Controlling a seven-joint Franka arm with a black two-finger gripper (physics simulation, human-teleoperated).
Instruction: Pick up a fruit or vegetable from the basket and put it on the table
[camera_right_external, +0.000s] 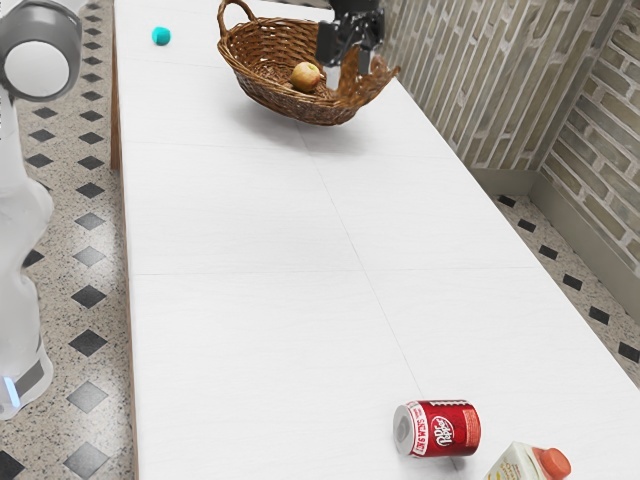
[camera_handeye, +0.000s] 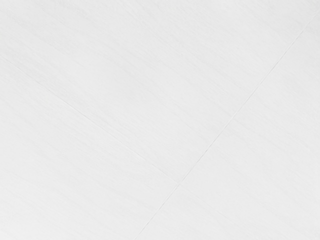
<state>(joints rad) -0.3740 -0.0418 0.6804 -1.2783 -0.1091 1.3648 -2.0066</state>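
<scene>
As I look in from my remote station, the stock on hand reads as follows.

Item, one onion, round and yellowish brown: inside the basket, resting low in the bowl, near its middle.

Item, one basket, brown wicker, oval: on the table, toward the top of the exterior view. A looped handle rises from its end at the exterior view's left.

Item, one black gripper, mine: at the basket's end toward the exterior view's right, beside the onion as seen from there and partly in front of the wicker. Whether it stands wide, narrow or closed on something, I cannot tell; nor can I judge its height over the rim.

Item, one ball, small, teal: on the table near its edge, apart from the basket, toward the exterior view's left.

Item, one can, red with white lettering: lying on its side, its silver end toward the exterior view's left, well apart from the basket.

Item, one carton, pale, orange cap: near the can, cut off by the exterior view's lower edge.

Item, one white arm, mine: at the exterior view's left, beside the table.

Item, from my wrist view: pale tabletop, faintly grained, with two thin seams crossing.
</scene>
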